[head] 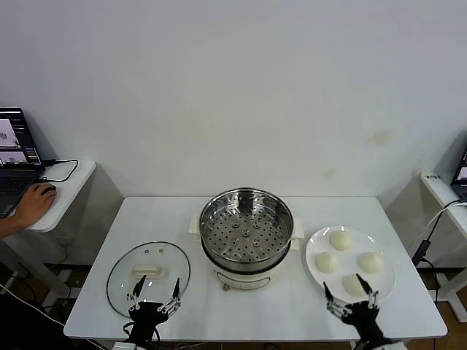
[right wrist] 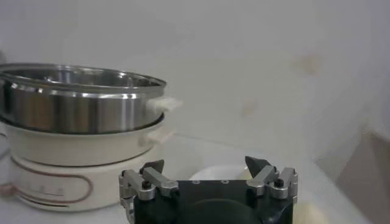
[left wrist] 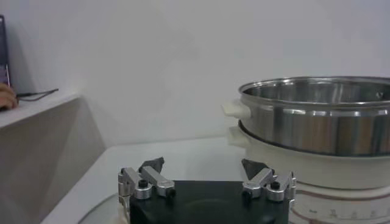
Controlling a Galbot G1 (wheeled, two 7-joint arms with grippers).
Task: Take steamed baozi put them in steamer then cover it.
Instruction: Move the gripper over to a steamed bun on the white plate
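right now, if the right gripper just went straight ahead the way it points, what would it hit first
Probably the nearest steamed baozi on the white plate. The right gripper, open, points away from the robot over the plate's near edge. Its height above the plate is unclear, so it might pass over.

Plain white wall (head: 241, 80) behind white table (head: 168, 211); side desk (head: 69, 193) with laptop (head: 16, 157) at left.

I have the left tool (head: 155, 292) at the near edge of the worktop (head: 248, 313), the cover (head: 148, 277) lying flat just beyond it. The steamer (head: 246, 235) stands ahead and to its right, mid-worktop, between both tools. My right tool (head: 350, 294) hangs over the near rim of the plate (head: 387, 281), four steamed baozi (head: 340, 238) on it just ahead.
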